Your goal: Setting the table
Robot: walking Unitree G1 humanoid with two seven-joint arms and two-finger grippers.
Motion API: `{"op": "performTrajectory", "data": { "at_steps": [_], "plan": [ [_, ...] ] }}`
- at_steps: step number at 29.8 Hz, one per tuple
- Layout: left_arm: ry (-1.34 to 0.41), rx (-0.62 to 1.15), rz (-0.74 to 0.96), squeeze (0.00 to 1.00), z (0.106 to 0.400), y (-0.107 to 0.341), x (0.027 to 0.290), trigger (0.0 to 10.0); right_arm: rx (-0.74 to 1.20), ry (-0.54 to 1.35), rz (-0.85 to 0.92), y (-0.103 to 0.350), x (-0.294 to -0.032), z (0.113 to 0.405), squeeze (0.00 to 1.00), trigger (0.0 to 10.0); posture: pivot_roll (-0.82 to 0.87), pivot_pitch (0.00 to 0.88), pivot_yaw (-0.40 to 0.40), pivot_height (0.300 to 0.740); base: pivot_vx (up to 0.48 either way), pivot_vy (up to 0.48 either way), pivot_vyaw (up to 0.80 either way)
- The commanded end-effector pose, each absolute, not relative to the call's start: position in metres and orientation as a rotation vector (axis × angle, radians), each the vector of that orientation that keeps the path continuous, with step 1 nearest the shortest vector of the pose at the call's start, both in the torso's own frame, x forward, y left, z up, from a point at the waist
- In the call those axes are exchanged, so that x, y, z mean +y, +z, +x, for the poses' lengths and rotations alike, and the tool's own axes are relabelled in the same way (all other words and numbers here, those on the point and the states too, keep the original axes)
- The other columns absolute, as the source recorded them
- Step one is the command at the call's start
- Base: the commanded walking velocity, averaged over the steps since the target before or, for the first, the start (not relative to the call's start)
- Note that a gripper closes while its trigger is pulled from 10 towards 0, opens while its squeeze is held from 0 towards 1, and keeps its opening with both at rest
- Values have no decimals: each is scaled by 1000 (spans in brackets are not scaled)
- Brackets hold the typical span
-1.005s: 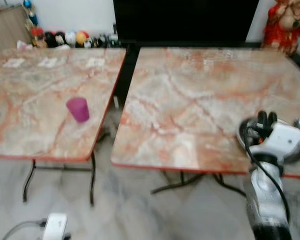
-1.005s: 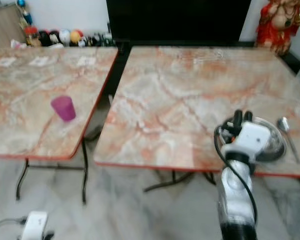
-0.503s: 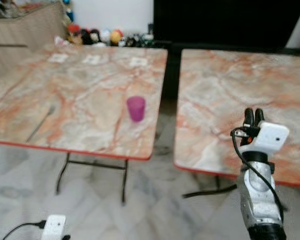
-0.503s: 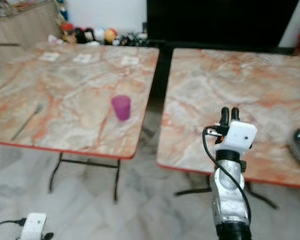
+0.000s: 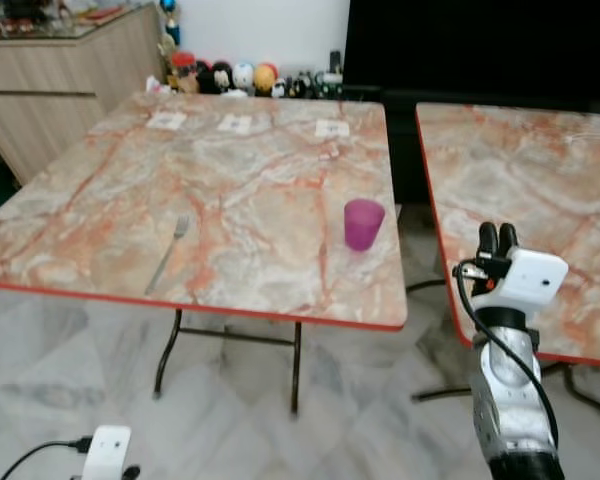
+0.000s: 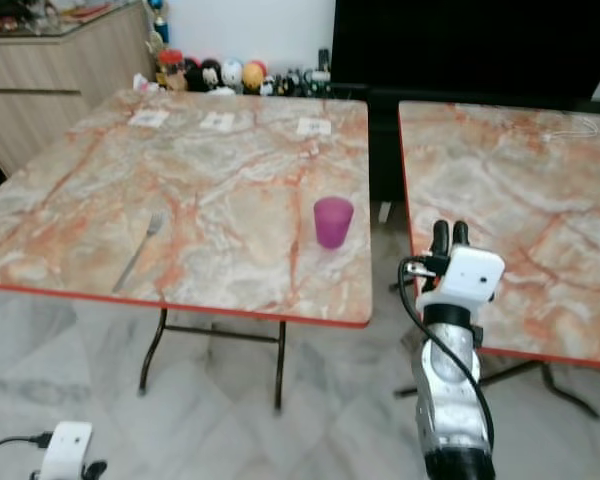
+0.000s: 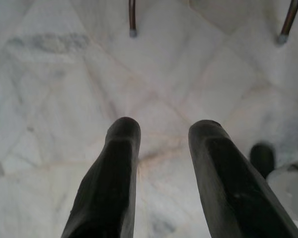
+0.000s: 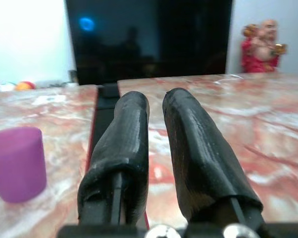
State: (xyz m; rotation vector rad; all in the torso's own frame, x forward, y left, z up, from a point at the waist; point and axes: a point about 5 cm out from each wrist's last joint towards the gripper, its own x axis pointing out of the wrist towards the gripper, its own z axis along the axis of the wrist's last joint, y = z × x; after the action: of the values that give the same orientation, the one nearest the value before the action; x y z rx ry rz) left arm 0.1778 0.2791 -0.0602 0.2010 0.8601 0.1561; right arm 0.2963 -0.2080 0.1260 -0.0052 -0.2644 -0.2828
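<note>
**Jaws empty, view swung left**

Right gripper (image 5: 496,236) was nearly closed on nothing, raised over the right table's left edge; left gripper (image 7: 164,148) hung parted above the floor. Camera had turned left — purple cup (image 5: 363,223) and fork (image 5: 169,250) on the left table (image 5: 70,220) came central, probably the next items to fetch.

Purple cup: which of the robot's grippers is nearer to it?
Right. The right gripper is raised beside the purple cup; the left gripper hangs low over the floor.
</note>
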Motion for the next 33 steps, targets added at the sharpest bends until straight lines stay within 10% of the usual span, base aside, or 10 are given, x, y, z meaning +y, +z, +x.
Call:
{"op": "performTrajectory", "data": {
  "at_steps": [1, 33],
  "plan": [
    [166, 877, 207, 0, 175, -60, 283, 10000, -304, -261, -8, 137, -203, 301, 0, 10000, 88, 5, -8, 740, 0, 480, 0],
    [170, 873, 203, 0, 176, -60, 283, 10000, -289, -242, 2, 136, -197, 303, 0, 10000, 96, 12, -9, 740, 0, 478, 0]
  ]
}}
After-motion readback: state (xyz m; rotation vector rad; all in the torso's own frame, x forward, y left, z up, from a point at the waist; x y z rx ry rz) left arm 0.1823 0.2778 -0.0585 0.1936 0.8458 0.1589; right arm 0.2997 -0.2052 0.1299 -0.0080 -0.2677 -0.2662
